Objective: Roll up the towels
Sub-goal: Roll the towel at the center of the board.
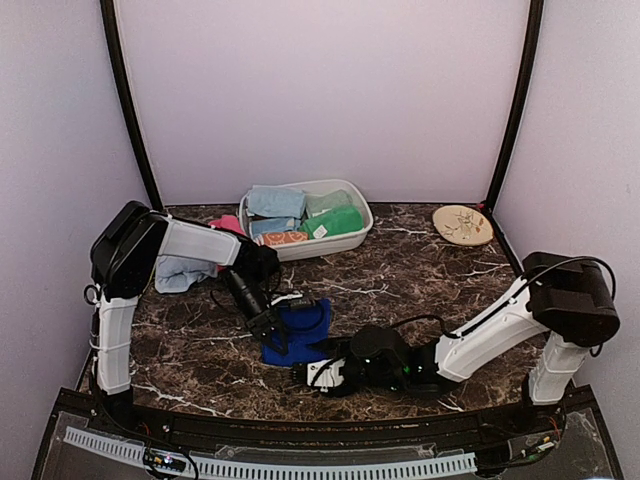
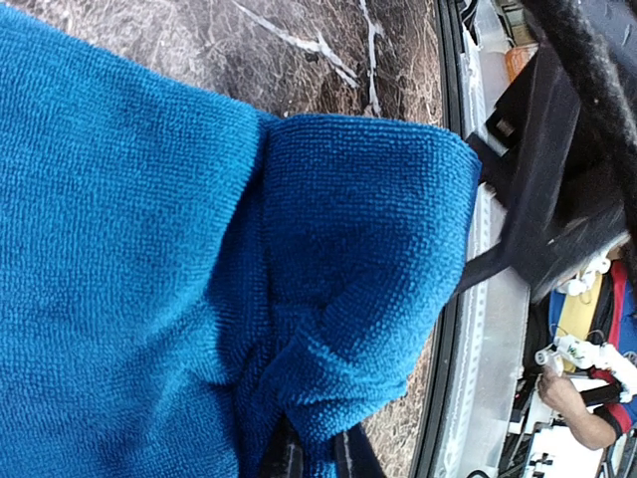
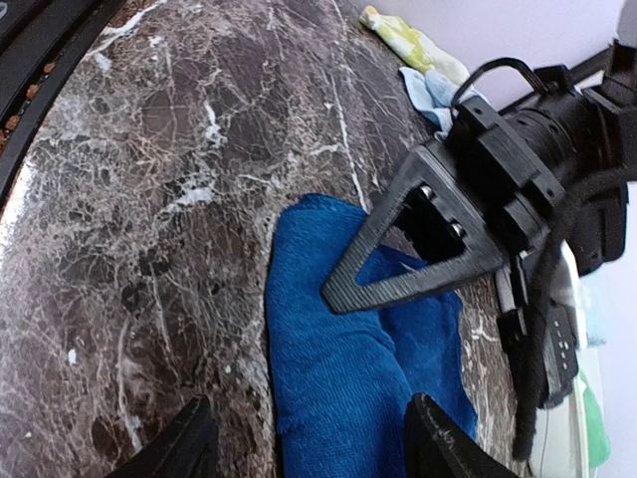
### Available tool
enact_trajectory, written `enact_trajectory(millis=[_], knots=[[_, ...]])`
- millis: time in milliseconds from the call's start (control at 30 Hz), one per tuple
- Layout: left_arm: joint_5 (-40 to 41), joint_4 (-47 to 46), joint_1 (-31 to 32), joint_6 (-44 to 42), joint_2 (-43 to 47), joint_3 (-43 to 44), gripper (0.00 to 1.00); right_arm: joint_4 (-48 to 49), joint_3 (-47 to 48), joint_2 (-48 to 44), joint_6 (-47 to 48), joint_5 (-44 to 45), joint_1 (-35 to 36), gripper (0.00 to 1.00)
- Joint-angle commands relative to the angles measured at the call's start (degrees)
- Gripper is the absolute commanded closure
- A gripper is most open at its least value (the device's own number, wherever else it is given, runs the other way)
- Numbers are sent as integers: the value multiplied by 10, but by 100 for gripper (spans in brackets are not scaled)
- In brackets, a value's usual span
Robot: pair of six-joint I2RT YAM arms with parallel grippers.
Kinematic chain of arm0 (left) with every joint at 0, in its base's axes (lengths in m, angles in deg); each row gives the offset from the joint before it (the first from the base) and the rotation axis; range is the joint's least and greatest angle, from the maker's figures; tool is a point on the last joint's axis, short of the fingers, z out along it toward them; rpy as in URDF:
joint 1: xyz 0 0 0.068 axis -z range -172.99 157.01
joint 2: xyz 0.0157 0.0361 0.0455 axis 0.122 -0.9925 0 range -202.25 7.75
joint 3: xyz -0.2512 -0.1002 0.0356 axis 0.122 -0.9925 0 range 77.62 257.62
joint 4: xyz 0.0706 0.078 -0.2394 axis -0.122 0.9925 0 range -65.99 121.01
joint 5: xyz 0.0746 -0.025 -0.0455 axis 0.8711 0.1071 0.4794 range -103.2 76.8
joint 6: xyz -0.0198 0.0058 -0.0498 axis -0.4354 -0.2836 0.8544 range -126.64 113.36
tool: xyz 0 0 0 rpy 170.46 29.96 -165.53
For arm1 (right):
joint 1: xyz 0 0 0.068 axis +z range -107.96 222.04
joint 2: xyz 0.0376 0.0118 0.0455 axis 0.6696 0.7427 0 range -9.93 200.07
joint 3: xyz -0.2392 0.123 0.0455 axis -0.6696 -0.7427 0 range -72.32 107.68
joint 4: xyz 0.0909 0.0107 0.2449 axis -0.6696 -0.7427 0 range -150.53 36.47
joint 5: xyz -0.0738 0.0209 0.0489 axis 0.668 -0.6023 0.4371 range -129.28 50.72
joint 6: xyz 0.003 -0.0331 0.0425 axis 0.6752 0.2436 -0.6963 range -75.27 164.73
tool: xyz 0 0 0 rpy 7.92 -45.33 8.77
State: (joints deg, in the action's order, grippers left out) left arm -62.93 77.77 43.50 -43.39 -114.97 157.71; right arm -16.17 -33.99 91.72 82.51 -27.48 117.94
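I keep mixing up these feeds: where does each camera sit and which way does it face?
Top external: above and behind the robot, facing down over the table; both arms show.
Left wrist: on the left arm, facing down onto the royal blue towel; left gripper tips pinch a fold.
Right wrist: low on the right arm, facing across the table; right gripper open.
Shared: all three show that towel.

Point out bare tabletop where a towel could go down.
Free: between tub, plate and right arm; also near-left corner beside the blue towel. Crowded: left gripper and right gripper at that towel, pale cloth under left arm.
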Motion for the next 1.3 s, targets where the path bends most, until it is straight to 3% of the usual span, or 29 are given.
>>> enact_trajectory(millis=[0,267,433,567,767,967,1267], knots=[[105,-14,-4,-4,-49,-15,100,31,36,41,47,-33,-1,39],[78,5,-9,-28,-52,-15,96,29,71,101,37,-43,-36,46],[38,-1,-23,-36,-32,-31,75,-35,99,117,12,-56,-50,53],[-34,-43,-61,-25,46,-70,58,-152,140,115,-53,-100,-71,66],[-10,-103,-104,-24,180,-151,56,-276,179,110,-142,-208,-111,93],[44,-143,-130,-24,271,-193,56,-351,222,118,-193,-299,-144,100],[98,-181,-123,-62,373,-245,56,-489,350,199,-324,-476,-216,100]])
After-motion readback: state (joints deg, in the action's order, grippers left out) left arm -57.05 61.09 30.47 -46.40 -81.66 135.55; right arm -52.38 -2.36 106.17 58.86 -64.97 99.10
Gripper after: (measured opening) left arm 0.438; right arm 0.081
